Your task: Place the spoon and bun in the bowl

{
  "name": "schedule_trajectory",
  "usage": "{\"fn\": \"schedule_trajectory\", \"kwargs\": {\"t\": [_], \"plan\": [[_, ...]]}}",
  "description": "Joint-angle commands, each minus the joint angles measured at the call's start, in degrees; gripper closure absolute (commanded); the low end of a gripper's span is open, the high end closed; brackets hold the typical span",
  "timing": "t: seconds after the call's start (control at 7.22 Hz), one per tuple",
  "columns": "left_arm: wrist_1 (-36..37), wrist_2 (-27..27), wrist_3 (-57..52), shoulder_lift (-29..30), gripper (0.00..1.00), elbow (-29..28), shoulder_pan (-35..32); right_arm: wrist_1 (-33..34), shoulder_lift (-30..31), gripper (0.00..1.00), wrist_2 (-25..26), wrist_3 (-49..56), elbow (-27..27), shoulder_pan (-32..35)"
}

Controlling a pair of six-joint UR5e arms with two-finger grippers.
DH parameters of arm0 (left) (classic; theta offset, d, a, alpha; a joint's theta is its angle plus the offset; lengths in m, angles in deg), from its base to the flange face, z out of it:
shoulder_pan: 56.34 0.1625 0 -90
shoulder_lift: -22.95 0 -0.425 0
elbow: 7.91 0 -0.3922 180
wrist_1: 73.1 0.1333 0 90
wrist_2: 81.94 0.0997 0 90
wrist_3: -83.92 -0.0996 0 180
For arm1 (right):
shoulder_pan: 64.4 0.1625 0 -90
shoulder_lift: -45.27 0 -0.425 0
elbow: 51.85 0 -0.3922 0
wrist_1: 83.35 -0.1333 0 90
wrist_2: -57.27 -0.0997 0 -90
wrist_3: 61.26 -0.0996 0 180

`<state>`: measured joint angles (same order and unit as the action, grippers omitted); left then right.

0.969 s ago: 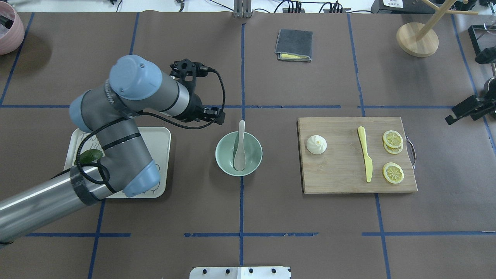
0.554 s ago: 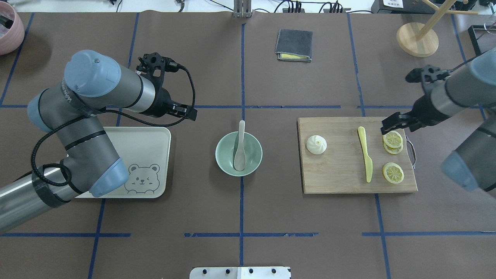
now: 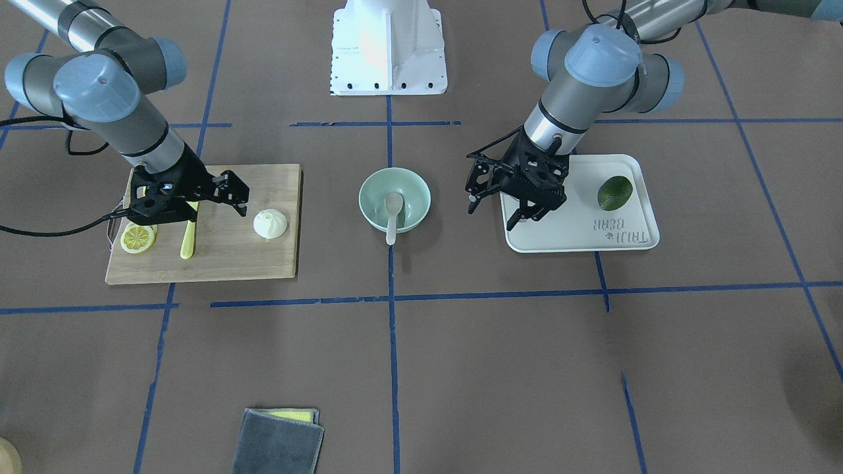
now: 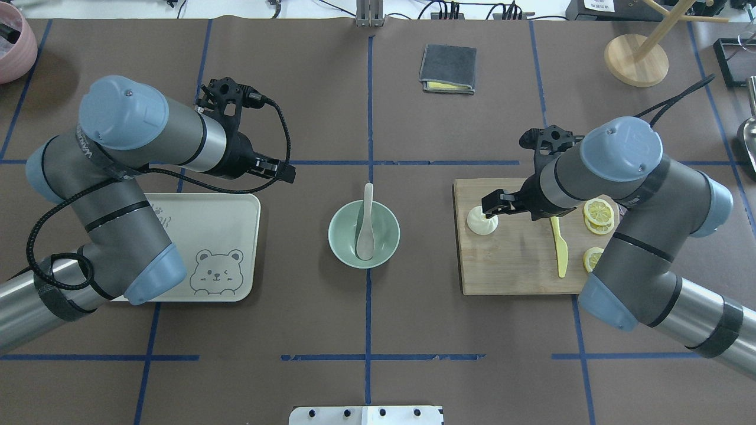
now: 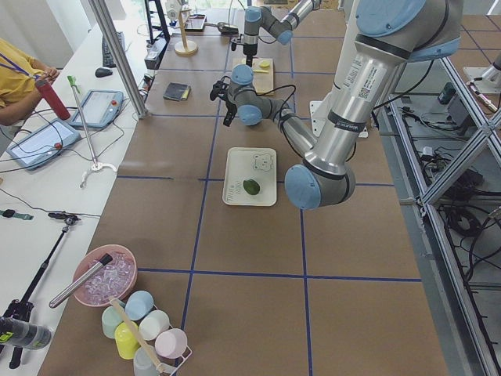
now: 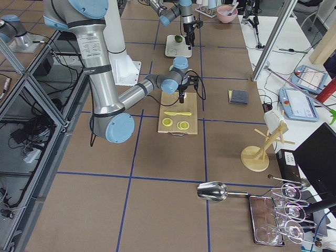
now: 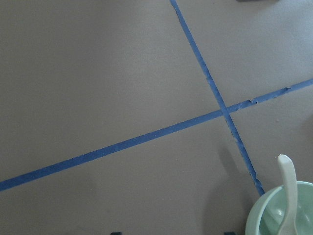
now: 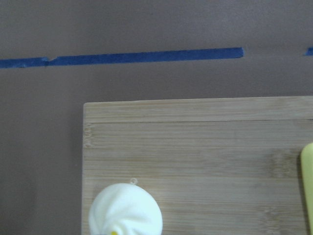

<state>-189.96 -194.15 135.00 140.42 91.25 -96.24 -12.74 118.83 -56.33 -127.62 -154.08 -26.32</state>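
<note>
The off-white spoon lies in the mint-green bowl at the table's middle, its handle leaning over the far rim; both also show in the front view, spoon and bowl. The white pleated bun sits on the wooden cutting board. My right gripper is open and hovers just above and beside the bun, apart from it. My left gripper is open and empty, left of the bowl over the tray's corner. The right wrist view shows the bun at its lower edge.
A yellow plastic knife and lemon slices lie on the board under my right arm. A beige bear tray holds an avocado. A grey cloth, a wooden stand and a pink bowl stand at the back.
My left arm has pulled back left, away from the bowl. My right arm has come in from the right, across the board, to just above the bun. Spoon and bun have not moved.
</note>
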Motion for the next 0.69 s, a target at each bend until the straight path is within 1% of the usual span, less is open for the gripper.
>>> {"fn": "schedule_trajectory", "kwargs": {"t": [0.0,0.14,0.28,0.55], "plan": [[0.1,0.1,0.5,0.0,0.24,0.3,0.0,0.4,-1.8,0.0,2.1,-2.9,0.6,-2.1],[0.1,0.1,0.6,0.0,0.24,0.3,-0.1,0.5,-1.9,0.0,2.2,-3.1,1.1,-2.4],[0.1,0.1,0.6,-0.1,0.24,0.3,-0.1,0.5,-1.9,0.0,4.5,-3.0,2.1,-4.0],[0.1,0.1,0.5,-0.3,0.23,0.2,-0.1,0.9,-2.5,0.01,5.0,-3.1,2.2,-4.4]]}}
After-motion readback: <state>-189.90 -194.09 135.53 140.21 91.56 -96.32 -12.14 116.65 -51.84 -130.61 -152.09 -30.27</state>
